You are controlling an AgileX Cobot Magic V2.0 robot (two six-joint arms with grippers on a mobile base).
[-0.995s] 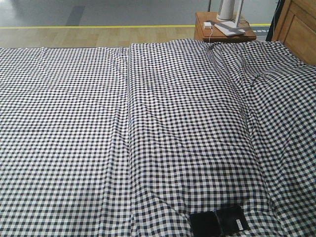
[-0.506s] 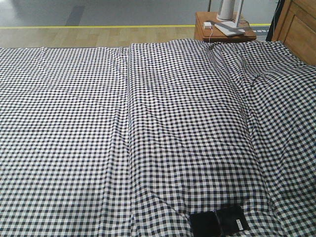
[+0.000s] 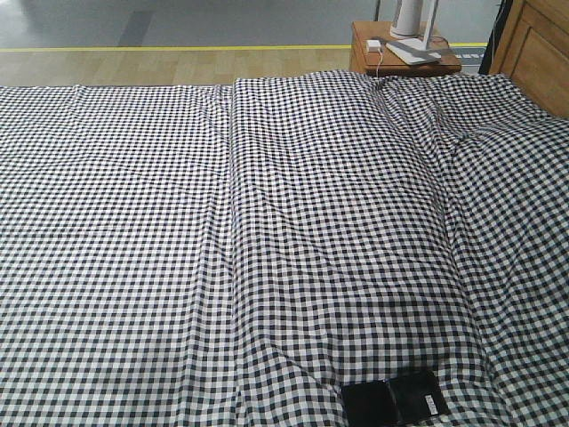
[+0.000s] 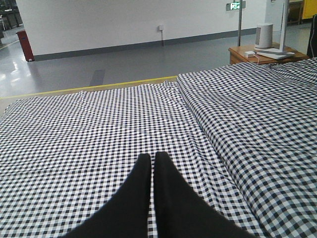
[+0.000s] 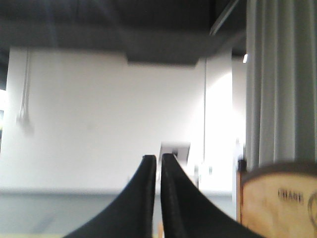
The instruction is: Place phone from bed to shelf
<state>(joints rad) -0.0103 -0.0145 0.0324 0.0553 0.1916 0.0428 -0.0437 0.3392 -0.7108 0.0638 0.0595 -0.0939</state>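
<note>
Black-and-white gingham covers the bed [image 3: 133,222], creased, with one long fold running from its far edge toward the camera. The phone [image 3: 396,400] lies flat on that sheet at the near edge, well apart from the nightstand [image 3: 400,55] and roughly straight toward the camera from it. Its lower edge reaches the border of the front view, so its full outline cannot be made out. A faint line seems to split its glossy black face in two, and a small white sticker sits at its end on the nightstand's side.

On the nightstand stands a white cylinder [image 3: 407,16], cut off at the top, with a flat pale slab [image 3: 413,52] beside it and a small white plug [image 3: 374,44] trailing a cable. A brown wooden headboard [image 3: 538,49] rises just beside the nightstand, mostly out of frame.

Leftward from the nightstand a yellow line [image 3: 178,48] divides wood-look flooring from grey floor. The left wrist view shows a white wall [image 4: 99,20] with dark skirting well behind the nightstand.

The left fingers [image 4: 138,198] are pressed almost together above the sheet, gripping nothing. The right fingers [image 5: 143,198] are likewise closed to a thin slit and empty, pointing at a blurred white wall under a dark ceiling. To their right hang pale vertical folds [image 5: 277,79] above a wooden panel [image 5: 277,198] whose dark lettering is too blurred to read.
</note>
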